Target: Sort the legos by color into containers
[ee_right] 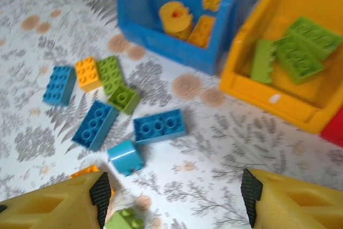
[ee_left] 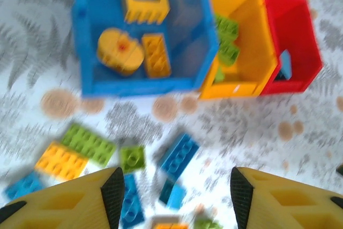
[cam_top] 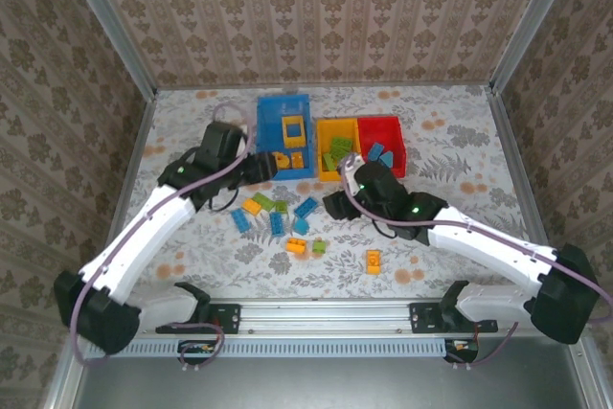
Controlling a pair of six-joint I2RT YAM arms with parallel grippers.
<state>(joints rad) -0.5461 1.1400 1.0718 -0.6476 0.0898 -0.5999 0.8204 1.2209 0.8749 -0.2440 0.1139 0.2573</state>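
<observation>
Seen from the top camera, the three bins are sitting in a row toward twelve o'clock on the patterned table [cam_top: 460,141]: the blue bin [cam_top: 261,131] at eleven, the yellow bin [cam_top: 322,155] touching its right side at twelve, and the red bin [cam_top: 381,122] pressing against that one toward one o'clock. The blue bin is holding orange-yellow pieces [ee_left: 155,54], the yellow bin is holding green bricks [ee_right: 297,52], and a blue brick [ee_left: 285,64] is lying in the red bin. The loose legos [cam_top: 278,213] are lying scattered at the table's centre, just at six o'clock of the blue and yellow bins, with blue, green and orange-yellow bricks mixed together and one orange brick [cam_top: 374,261] lying apart toward five o'clock. The left gripper [cam_top: 263,168] is hovering at the near edge of the blue bin, at eleven o'clock of the scatter; in its wrist view its jaws are standing wide apart with nothing between them. The right gripper [cam_top: 337,203] is hanging at three o'clock of the scatter, just at six o'clock of the yellow bin, and its jaws are likewise gaping wide and gripping nothing
</observation>
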